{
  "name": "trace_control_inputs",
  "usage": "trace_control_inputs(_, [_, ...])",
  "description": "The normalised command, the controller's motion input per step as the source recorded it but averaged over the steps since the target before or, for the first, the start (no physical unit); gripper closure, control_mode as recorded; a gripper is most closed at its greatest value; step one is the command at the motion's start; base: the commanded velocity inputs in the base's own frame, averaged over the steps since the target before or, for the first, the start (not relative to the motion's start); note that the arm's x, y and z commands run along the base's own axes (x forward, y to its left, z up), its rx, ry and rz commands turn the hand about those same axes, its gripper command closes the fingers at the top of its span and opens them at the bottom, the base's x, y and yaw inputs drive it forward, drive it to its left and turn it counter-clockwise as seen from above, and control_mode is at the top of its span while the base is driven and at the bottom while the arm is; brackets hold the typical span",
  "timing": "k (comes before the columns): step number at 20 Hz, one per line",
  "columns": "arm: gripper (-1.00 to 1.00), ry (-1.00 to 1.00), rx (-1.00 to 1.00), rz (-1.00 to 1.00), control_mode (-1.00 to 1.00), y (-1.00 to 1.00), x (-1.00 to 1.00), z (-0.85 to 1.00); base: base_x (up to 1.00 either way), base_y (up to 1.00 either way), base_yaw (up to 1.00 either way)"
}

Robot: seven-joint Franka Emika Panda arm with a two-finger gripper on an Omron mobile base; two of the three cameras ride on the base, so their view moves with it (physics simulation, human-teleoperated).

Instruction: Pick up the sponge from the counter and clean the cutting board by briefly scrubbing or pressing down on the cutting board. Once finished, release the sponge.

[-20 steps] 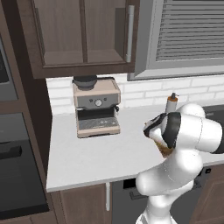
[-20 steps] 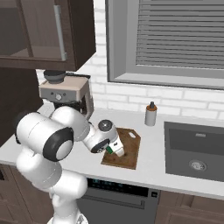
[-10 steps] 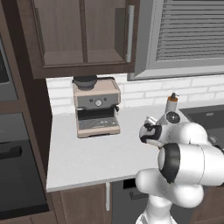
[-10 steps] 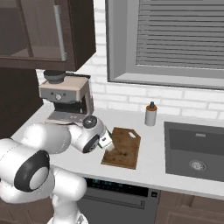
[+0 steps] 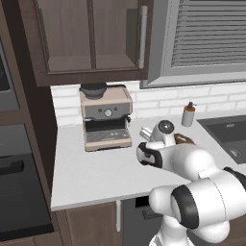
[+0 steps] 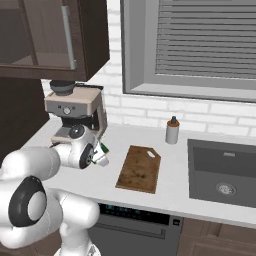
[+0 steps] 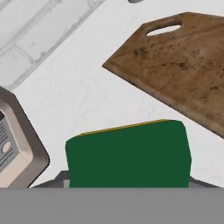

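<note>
The gripper point(image 6: 102, 156) swung off the cutting board point(image 6: 139, 169), clamping the sponge point(image 7: 129, 154) (green face showing).

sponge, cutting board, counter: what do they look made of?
Sponge: looks like foam, matte dark green face over a thin yellow layer at its top edge.
Cutting board: wood, matte brown with mottled grain and a cut-out handle slot.
Counter: smooth light grey-white slab, faintly mottled; stone or laminate, unclear.

White brick backsplash point(image 6: 150, 107), dark wood cabinets point(image 5: 91, 36), blinded window point(image 6: 205, 42).
</note>
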Motion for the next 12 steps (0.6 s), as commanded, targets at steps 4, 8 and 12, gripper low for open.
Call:
trace_control_inputs(4, [1.00,0.00,0.00,0.00,-1.00,0.62,0.00,-0.18,0.00,0.00,0.00])
trace_control_inputs(8, [-1.00,0.00,0.00,0.00,-1.00,0.33,0.00,-0.17,0.00,0.00,0.00])
trace_control_inputs(12, [-1.00,0.00,0.00,0.00,-1.00,0.02,0.00,0.00,0.00,0.00,0.00])
